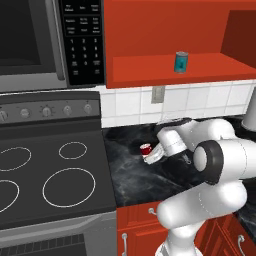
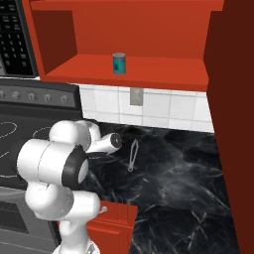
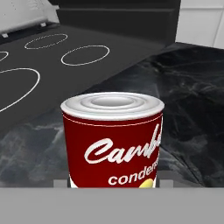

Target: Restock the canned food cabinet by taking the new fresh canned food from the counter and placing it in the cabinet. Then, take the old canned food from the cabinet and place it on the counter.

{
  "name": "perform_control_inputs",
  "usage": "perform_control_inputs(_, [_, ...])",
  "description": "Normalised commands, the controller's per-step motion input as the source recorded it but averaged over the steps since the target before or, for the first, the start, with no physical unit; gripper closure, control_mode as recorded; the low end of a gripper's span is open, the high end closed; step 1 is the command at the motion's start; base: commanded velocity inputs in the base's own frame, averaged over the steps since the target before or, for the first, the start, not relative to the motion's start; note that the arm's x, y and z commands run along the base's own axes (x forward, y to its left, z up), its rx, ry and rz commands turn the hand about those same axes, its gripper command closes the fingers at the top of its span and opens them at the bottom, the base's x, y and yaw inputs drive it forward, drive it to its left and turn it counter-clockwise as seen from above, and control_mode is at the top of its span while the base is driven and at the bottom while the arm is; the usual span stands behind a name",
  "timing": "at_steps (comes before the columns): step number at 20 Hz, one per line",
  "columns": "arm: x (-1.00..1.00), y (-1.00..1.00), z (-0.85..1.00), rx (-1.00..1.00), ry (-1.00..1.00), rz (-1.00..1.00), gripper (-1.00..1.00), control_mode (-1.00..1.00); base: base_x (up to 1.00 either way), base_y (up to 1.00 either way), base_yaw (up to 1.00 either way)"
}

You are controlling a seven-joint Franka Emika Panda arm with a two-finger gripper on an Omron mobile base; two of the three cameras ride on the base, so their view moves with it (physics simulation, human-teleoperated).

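The old canned food [image 1: 145,149], dark red with white script and a silver lid, stands upright in my gripper [image 1: 151,155], which is shut on it low over the counter [image 1: 130,185] near the stove. In the hand view this can [image 3: 113,140] looms close, with the black marble counter [image 3: 192,87] behind it. Whether its base touches the counter I cannot tell. The new fresh canned food [image 1: 181,62], teal with a silver top, stands upright on the cabinet floor [image 1: 150,72], also seen from the right as the teal can [image 2: 118,63] in the open red cabinet [image 2: 158,72].
A dark stovetop [image 1: 50,170] with white rings borders the counter on the left, under a microwave [image 1: 30,40]. Metal tongs [image 2: 133,155] lie on the counter [image 2: 188,168] right of my hand. Red drawers [image 1: 135,225] sit below. A wall outlet [image 1: 158,94] is on the white tiles.
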Motion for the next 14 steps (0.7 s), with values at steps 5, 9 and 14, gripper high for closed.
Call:
perform_control_inputs(5, [0.0, -0.04, -0.34, 0.0, -0.1, 0.01, -1.0, -1.0, 0.0, 0.0, 0.0])
perform_control_inputs(9, [0.0, 0.0, 0.0, 0.0, 0.0, 0.0, -1.0, -1.0, 0.0, 0.0, 0.0])
perform_control_inputs(14, [0.0, 0.0, 0.38, 0.0, -0.03, 0.0, -1.0, -1.0, 0.0, 0.0, 0.0])
